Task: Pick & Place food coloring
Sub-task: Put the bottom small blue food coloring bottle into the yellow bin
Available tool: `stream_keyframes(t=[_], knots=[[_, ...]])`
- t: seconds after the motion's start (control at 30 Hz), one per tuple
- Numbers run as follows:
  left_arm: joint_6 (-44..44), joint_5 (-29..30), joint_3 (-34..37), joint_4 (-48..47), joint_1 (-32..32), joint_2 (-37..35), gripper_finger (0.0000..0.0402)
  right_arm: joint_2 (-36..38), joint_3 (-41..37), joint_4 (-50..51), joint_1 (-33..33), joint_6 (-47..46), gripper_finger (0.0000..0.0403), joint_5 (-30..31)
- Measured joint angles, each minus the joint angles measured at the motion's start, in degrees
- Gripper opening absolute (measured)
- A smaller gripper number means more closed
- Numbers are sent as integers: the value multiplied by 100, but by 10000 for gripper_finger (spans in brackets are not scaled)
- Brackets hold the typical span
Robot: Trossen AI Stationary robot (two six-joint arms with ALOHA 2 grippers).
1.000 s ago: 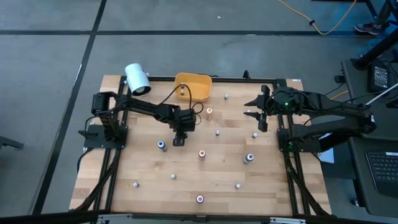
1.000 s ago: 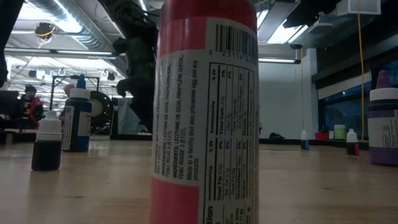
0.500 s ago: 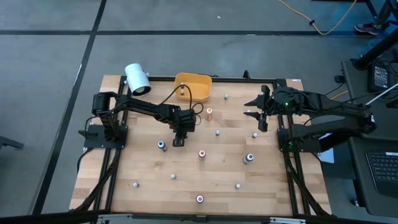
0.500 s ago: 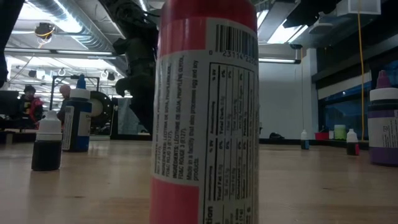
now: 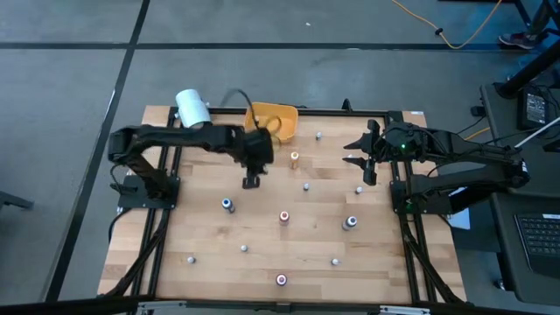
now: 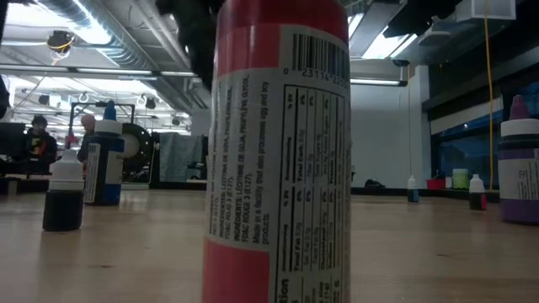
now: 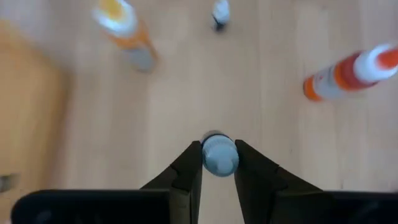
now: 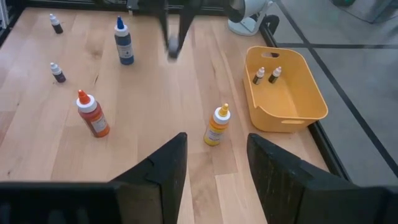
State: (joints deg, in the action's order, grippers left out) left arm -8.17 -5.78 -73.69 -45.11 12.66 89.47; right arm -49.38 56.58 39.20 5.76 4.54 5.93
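High view: left claw (image 5: 251, 181), clamped on a small bottle (image 7: 219, 155), has lifted binward.

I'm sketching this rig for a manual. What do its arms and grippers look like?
Both arms are dark, jointed links on black bases. A black cable loops above the left arm; the right arm carries a small green light. The left gripper and right gripper each have two black, wedge-shaped fingers.
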Motion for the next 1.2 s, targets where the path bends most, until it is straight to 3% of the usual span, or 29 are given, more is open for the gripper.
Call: stream_keyframes(t=[0.2,0.6,0.83,1.2], knots=[[274,82,-619,-821,548,-678,69,-1,0,1,0,0,169,0],[-292,70,-686,-1348,1556,-979,69,1,0,1,2,4,169,4],[-902,-2,-860,-1261,2168,-463,69,0,0,1,1,23,169,5],[-1353,-146,-2648,-1249,2786,1293,69,0,0,1,2,42,169,9]])
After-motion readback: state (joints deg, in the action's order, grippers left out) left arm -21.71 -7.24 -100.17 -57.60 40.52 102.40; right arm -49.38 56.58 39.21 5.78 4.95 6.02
